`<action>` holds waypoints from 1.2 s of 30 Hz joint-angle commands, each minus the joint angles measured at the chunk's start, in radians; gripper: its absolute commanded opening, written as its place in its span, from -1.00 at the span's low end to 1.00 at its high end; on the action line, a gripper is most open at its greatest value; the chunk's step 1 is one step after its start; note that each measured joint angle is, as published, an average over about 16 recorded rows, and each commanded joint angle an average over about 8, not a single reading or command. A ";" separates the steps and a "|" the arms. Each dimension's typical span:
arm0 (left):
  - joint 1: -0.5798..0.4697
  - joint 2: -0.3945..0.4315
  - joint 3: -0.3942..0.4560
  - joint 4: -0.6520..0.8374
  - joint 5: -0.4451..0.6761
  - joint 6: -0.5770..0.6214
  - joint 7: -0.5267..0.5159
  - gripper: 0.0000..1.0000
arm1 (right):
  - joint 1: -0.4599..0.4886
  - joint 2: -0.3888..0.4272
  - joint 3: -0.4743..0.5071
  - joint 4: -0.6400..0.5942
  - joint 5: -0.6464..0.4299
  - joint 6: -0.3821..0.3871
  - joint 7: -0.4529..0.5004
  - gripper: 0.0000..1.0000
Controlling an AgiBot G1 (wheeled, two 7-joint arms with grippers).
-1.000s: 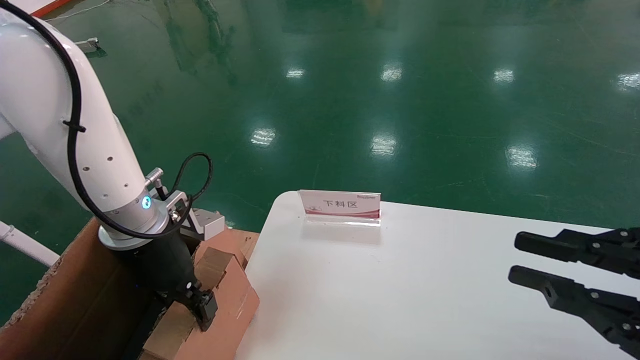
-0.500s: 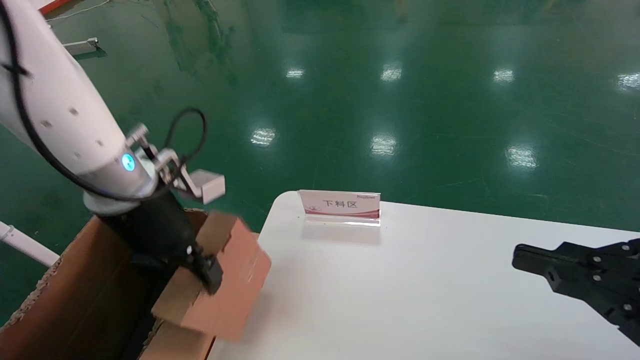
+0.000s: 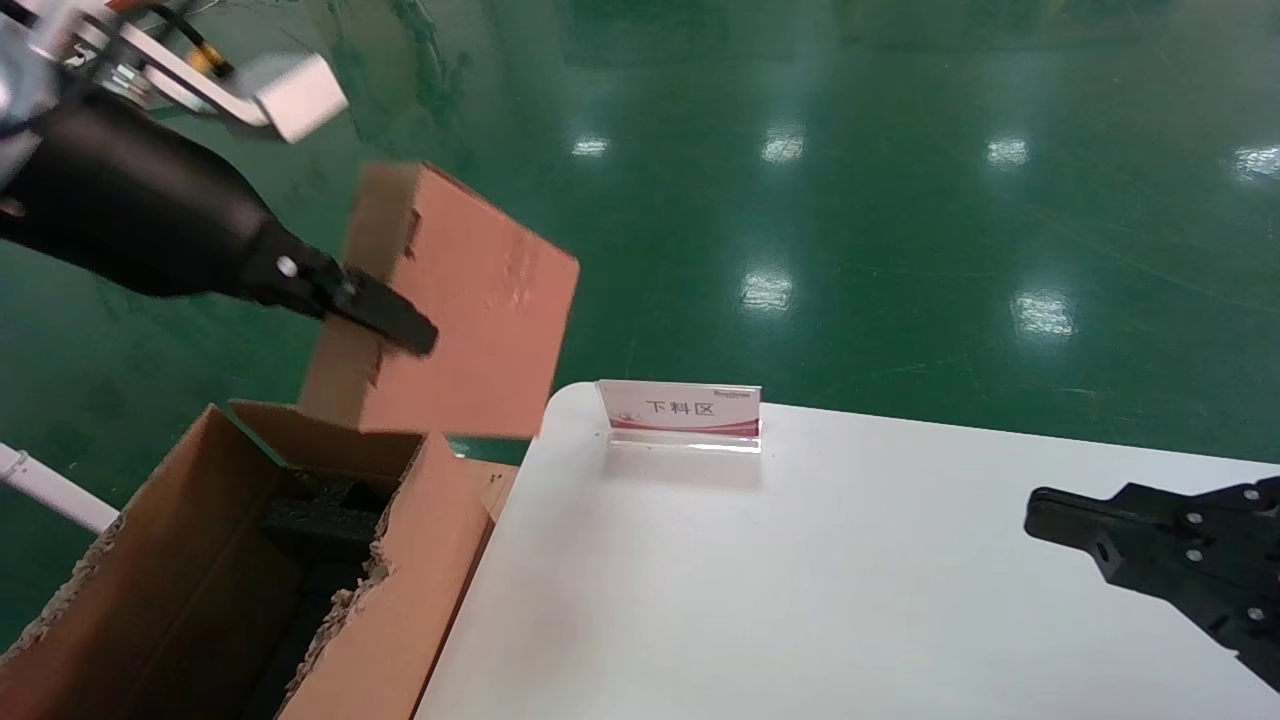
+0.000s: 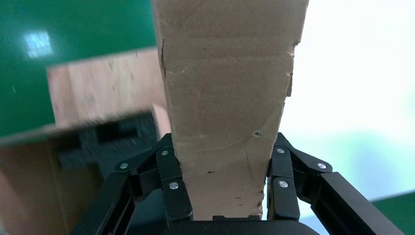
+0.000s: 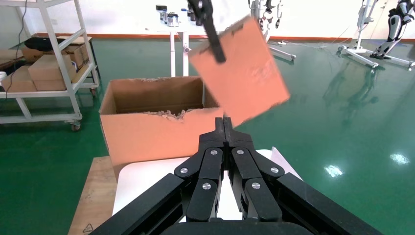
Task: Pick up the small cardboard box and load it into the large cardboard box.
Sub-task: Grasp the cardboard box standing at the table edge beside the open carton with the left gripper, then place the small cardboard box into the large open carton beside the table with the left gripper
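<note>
My left gripper [image 3: 395, 325] is shut on the small cardboard box [image 3: 470, 300] and holds it tilted in the air, above the far end of the large cardboard box [image 3: 420, 560]. The large box stands open beside the table's left edge, with ragged flap edges and black foam [image 3: 320, 520] inside. In the left wrist view the small box [image 4: 230, 88] is clamped between both fingers of the left gripper [image 4: 223, 152], with the foam [image 4: 107, 139] below. The right wrist view shows the small box [image 5: 240, 73] above the large box [image 5: 147, 132]. My right gripper [image 3: 1040, 505] is shut and empty over the table's right side.
A white table [image 3: 800, 600] carries a small upright sign [image 3: 680, 410] near its far edge. Green floor lies beyond. The right wrist view shows a wheeled shelf [image 5: 49, 68] with cartons behind the large box, and a wooden board [image 5: 93, 196] beside the table.
My left arm has lifted the small box from low at the large box's rim to high above it. My right gripper has closed and stayed over the table.
</note>
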 commanded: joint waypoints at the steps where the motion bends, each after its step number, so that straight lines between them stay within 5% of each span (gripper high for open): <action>1: -0.020 -0.026 -0.034 -0.005 0.011 0.001 0.020 -1.00 | 0.000 0.000 0.000 0.000 0.000 0.000 0.000 1.00; 8: -0.084 -0.087 -0.044 -0.019 0.003 0.012 0.065 -1.00 | 0.000 0.000 0.000 0.000 0.000 0.000 0.000 1.00; 13: -0.173 -0.090 0.056 -0.036 -0.018 0.027 0.062 -1.00 | 0.000 0.000 0.000 0.000 0.000 0.000 0.000 1.00; 17: -0.286 -0.051 0.220 -0.045 -0.058 0.035 0.031 -1.00 | 0.000 0.000 0.000 0.000 0.000 0.000 0.000 1.00; 28: -0.565 0.272 0.924 -0.050 -0.294 0.044 -0.058 -1.00 | 0.000 0.000 0.000 0.000 0.000 0.000 0.000 1.00; 36: -0.629 0.352 1.166 -0.036 -0.356 0.045 -0.076 -1.00 | 0.000 0.000 0.000 0.000 0.000 0.000 0.000 1.00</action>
